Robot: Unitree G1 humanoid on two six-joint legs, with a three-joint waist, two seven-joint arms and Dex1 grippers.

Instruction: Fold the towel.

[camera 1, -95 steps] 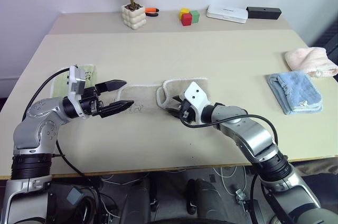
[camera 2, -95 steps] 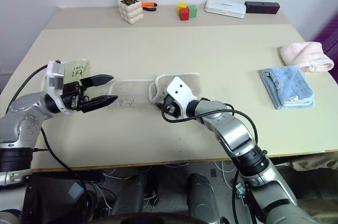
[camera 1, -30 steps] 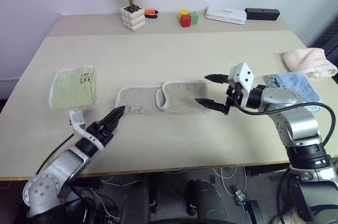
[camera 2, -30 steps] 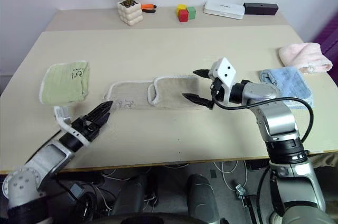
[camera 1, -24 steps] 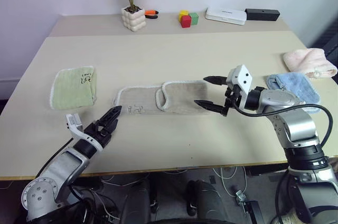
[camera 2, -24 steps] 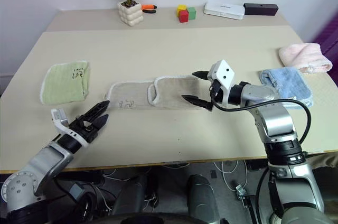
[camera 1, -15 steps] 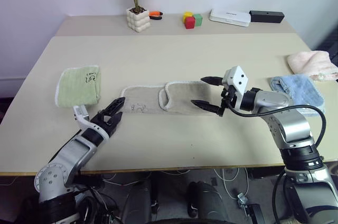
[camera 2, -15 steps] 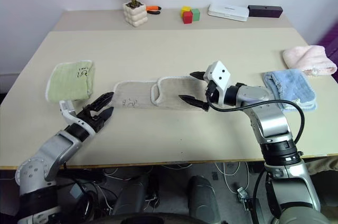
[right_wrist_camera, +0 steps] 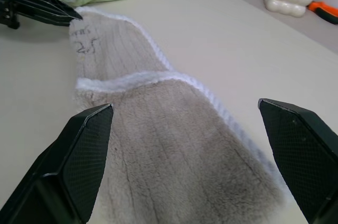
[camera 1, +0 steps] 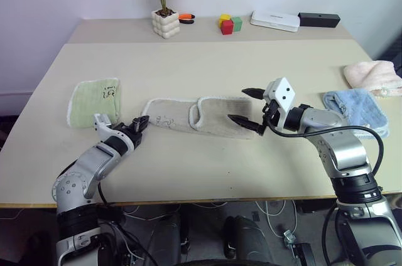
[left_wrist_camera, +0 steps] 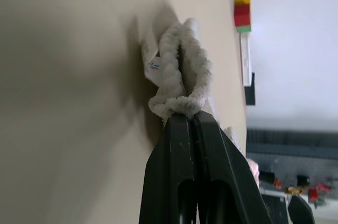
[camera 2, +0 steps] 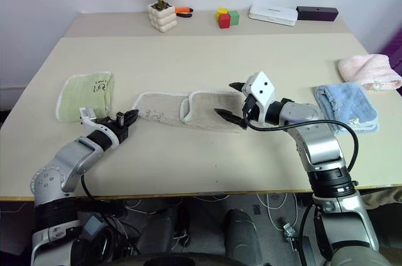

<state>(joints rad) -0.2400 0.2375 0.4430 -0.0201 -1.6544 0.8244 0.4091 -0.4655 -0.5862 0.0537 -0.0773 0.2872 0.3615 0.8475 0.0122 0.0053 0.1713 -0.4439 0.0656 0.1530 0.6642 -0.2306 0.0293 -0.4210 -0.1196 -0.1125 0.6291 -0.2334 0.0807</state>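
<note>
So the left gripper (camera 2: 127, 117) has just snapped closed, and it's now pinching the near-left corner of the towel (camera 1: 207, 115) between its black fingers. A second ago it was hanging wide open short of that edge, so this looks like the grab that sets up the next fold. In the left wrist view you can see the whitish edging bunched right at the fingertips.

The right gripper (camera 1: 247, 108) has moved up and sideways. It's spread wide, hovering over the towel's right end and holding nothing.

The towel lies partly folded mid-table (camera 1: 207, 59), between a green cloth (camera 1: 94, 101) and a blue cloth (camera 1: 355, 106). A pink cloth (camera 1: 372, 76) and a potted plant (camera 1: 164, 4) sit further out, with colored blocks (camera 1: 227, 24) by the back wall.
</note>
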